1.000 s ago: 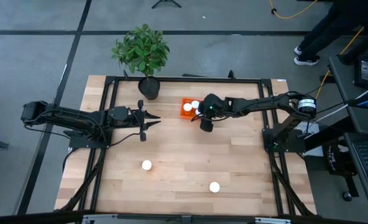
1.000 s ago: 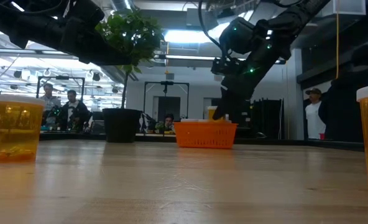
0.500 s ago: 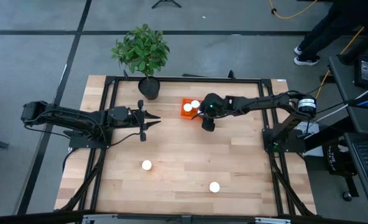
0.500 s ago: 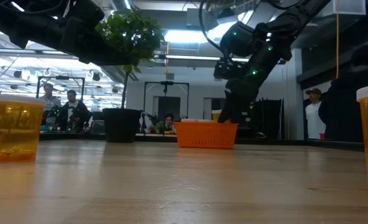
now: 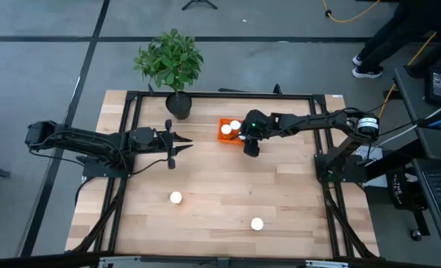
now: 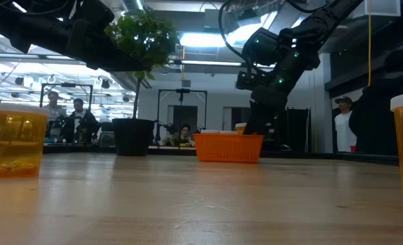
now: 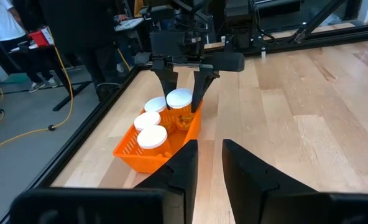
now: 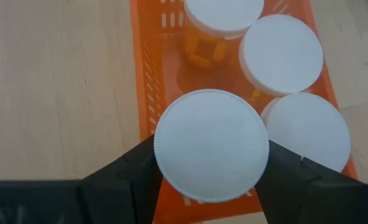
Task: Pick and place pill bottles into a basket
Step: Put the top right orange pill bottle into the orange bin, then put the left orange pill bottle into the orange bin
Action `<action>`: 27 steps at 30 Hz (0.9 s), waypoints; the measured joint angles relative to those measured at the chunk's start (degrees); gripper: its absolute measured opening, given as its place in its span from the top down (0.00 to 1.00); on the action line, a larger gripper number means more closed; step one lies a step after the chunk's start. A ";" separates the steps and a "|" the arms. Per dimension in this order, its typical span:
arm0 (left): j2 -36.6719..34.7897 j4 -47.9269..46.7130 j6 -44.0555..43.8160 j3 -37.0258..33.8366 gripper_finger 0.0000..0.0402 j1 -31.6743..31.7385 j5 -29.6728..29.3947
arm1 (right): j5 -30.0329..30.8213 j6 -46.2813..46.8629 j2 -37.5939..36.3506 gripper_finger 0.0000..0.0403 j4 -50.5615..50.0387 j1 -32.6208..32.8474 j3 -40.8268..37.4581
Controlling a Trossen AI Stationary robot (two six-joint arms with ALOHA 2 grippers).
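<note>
high: straight down | low: table-level | both share basket

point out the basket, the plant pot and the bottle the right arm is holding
basket [image 7: 129,151], left wrist view, near wall.
plant pot [image 5: 179,105], high view, dark rim.
held bottle [image 8: 211,144], right wrist view, white cap centre.

Right gripper sat at basket, at its edge nearer right arm; finger state not discernible from above. Two white caps showed in basket: one bottle, another beside it. Left gripper hovered over bare wood, left of basket and well apart, fingers spread. Two pill bottles stood on table toward front: one, one. Potted plant stood at table's back edge, near basket.
</note>
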 joint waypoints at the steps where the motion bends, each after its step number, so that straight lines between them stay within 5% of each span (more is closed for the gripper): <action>1: 0.00 -0.01 0.00 0.00 0.83 0.00 0.00 | 0.00 -0.57 0.00 0.47 0.04 -0.01 0.00; 12: 0.00 0.01 0.00 0.00 0.82 0.00 0.00 | 0.09 -0.95 0.00 0.46 0.35 -0.02 0.00; 27: 0.00 0.01 0.00 0.00 0.82 0.00 0.00 | 1.00 -1.05 -0.32 0.29 -0.86 0.03 0.11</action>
